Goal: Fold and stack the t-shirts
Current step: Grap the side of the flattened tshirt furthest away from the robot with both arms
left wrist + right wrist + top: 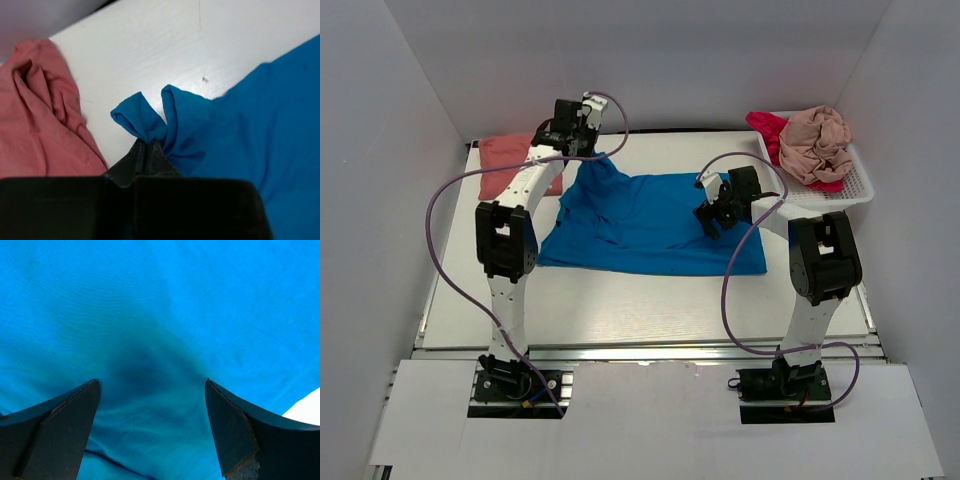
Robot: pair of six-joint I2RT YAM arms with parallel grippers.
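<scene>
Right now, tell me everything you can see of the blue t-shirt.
The blue t-shirt is bright blue soft cloth that looks like cotton, spread mostly flat and wrinkled across the middle of the white table. Its far left corner is bunched and raised, pinched in the shut left gripper. The open right gripper is poised over its right part; whether it touches the cloth is unclear.

1. The left arm [506,240] was stretched forward, with its wrist tipped down.
2. Its jaws were pinched shut on a bunched fold of the bright blue t-shirt [175,120].
3. The right arm [825,260] was bent at the elbow, its forearm angled inward.
4. Its jaws gaped wide over the same t-shirt and held nothing.
</scene>
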